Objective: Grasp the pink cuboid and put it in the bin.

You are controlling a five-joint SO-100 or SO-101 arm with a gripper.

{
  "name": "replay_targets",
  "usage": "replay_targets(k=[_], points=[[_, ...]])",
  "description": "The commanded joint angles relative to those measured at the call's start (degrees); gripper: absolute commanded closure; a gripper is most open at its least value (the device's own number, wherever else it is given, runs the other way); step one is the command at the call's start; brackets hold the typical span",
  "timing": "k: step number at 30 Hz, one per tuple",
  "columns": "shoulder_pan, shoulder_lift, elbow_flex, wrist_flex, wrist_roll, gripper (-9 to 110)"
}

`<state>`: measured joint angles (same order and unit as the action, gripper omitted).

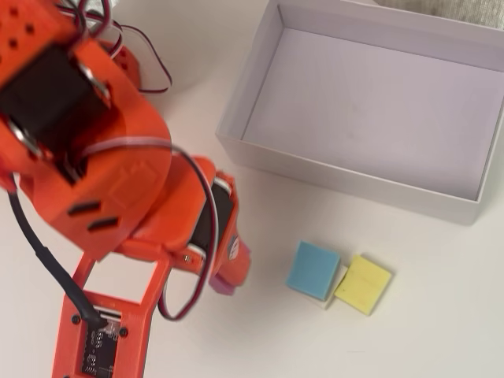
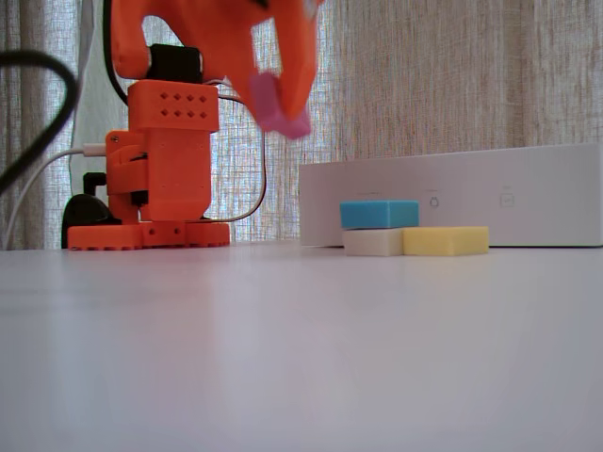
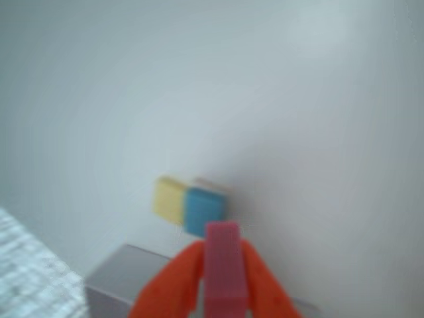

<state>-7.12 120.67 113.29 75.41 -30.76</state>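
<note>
orange fingers (image 3: 179,281) of the end effector (image 3: 224,291) are clenched on the pink cuboid (image 3: 224,265), which stands between them at the bottom centre of the wrist view. in the fixed view the pink cuboid (image 2: 278,105) hangs tilted in the upper left-centre of the frame, well above the surface (image 2: 301,358) and clear of it, with the end effector (image 2: 283,89) closed around its upper part. from overhead only an edge of the pink cuboid (image 1: 235,272) peeks out below the orange arm (image 1: 102,181), left of centre in the lower half of the frame.

light blue block (image 1: 313,269) sits to the right of it, lower centre of the overhead view, with a yellow block (image 1: 363,284) just beside it on the right. in the fixed view the light blue block (image 2: 379,214) rests on top of a whitish block (image 2: 373,242), and the yellow block (image 2: 447,240) lies on the surface touching that whitish one.

the bin (image 1: 236,126) fills the upper right of the overhead view, its pale floor bare; the fixed view shows the bin (image 2: 528,193) as a white wall behind the blocks at right. arm's base (image 2: 151,179) stands at the left of the fixed view before a curtain (image 2: 471,75).
</note>
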Motion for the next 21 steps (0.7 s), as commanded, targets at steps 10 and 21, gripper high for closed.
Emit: replay_targets(k=[10,21], points=[[-31.6,1.9,-7.5,9.2,-0.4,110],[-33.5,5.9,21.6,-11.2,-0.3,63]])
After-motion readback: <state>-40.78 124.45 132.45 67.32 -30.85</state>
